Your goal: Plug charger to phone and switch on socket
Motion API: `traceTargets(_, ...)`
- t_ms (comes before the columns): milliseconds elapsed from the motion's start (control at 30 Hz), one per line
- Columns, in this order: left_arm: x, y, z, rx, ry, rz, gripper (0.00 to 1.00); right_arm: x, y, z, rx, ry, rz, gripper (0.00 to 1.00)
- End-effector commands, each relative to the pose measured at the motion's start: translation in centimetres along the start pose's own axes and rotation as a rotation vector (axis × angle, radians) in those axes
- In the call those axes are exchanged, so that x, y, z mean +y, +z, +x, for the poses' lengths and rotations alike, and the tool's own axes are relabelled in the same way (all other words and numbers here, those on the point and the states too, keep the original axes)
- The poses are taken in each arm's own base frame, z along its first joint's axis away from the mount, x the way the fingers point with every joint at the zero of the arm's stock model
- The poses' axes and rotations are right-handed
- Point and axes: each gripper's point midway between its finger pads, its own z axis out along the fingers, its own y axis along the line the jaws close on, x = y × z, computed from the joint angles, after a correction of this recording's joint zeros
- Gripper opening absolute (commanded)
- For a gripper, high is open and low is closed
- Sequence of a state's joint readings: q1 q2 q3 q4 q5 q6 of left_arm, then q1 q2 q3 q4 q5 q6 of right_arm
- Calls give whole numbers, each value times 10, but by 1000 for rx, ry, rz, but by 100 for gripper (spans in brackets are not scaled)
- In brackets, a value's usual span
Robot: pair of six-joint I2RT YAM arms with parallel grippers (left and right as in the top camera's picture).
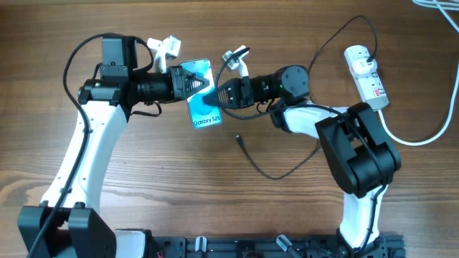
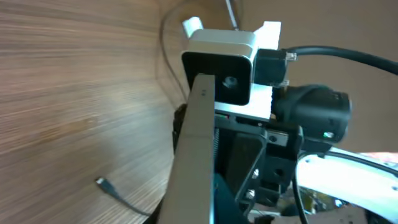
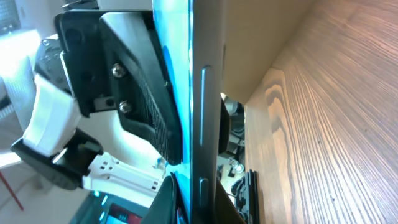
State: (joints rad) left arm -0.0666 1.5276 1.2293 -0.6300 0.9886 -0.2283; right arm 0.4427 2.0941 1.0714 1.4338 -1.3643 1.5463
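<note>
The phone (image 1: 203,111) is held face up above the surface (image 1: 143,179), its long axis roughly fore-aft and its text end toward the robot. The left end effector (image 1: 191,84) and right end effector (image 1: 214,97) appear clamped on it from opposite sides. The charger (image 1: 239,139) tip lies loose to the right of that end, nearer the right arm. The socket (image 1: 367,75) is well apart.

Phone (image 1: 203,102): "Galaxy S25" in dark text at lower end of blue face.

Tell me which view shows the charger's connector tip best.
Overhead: the connector tip lies exposed on the table, clear of both arms. The left wrist view catches it small and blurred; the right wrist view misses it.
</note>
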Motion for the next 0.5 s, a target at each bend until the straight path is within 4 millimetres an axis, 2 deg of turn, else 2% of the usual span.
traceTargets(0,-43,-2,13,52,34,147,4,-13,2,2,-2,8,10,26)
traceTargets(33,-43,-2,13,51,35,145,4,-13,-1,2,2,-10,13,45)
traceTargets(100,-34,-1,10,34,34,94,4,-14,-8,3,18,-60,17,55)
traceTargets(167,-16,0,5,3,29,-10,4,-15,-16,5,36,-101,21,64)
traceTargets(200,-10,0,4,-5,24,-44,4,-16,-21,6,47,-113,24,65)
traceTargets(233,-9,0,4,-6,21,-54,4,-16,-27,8,61,-112,27,59)
traceTargets(300,-9,0,4,-7,22,-53,4,-16,-30,12,87,-95,27,56)
traceTargets(367,-10,0,1,-17,4,-50,4,-15,-28,20,131,-64,20,60)
traceTargets(467,-15,0,-11,-58,-116,-29,4,-13,-18,32,191,-41,5,62)
